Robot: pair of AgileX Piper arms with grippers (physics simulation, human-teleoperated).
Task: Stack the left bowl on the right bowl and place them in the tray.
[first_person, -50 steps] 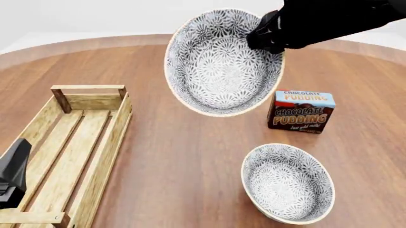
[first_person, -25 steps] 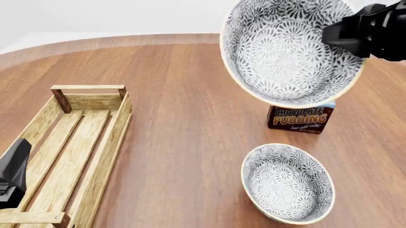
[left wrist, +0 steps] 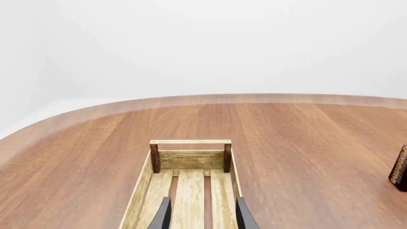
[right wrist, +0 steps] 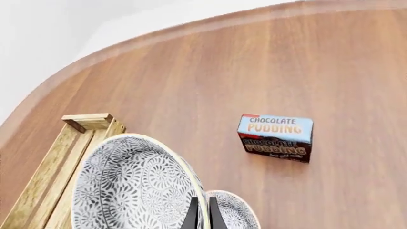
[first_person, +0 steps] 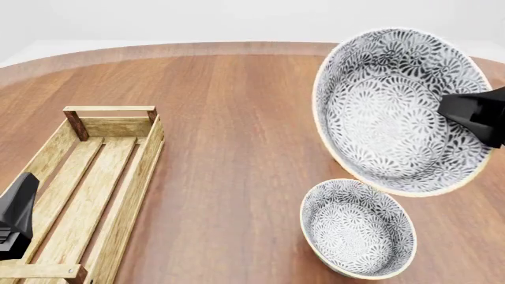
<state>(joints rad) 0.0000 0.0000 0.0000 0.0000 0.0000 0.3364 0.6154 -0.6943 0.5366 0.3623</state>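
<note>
Nearest the camera, the resting bowl (first_person: 358, 229) sat on the bench (first_person: 229, 177) toward the right, upright and empty. To its left, well apart, the tray (first_person: 118, 195) lay with its long axis running away from the arms, and the left hand (left wrist: 200, 217) hung low over the tray's near end, its fingers spread and holding nothing.

Just above and beyond the resting bowl, the lifted bowl (first_person: 402, 112) hung in the air, tilted so its patterned inside faced the camera. The right hand (first_person: 473, 115) pinched it by the rim on its right side; in the right wrist view the fingers (right wrist: 193, 215) pressed together on that rim (right wrist: 202, 200), with the resting bowl showing just below it.

The relation that mattered: the resting bowl lay below the lifted one and a little nearer and to the left, so the move likely called for levelling the bowl and bringing it back over that centre before lowering.

Farther off, the chocolate pudding box (right wrist: 275, 137) stood on the bench beyond the bowls.
</note>
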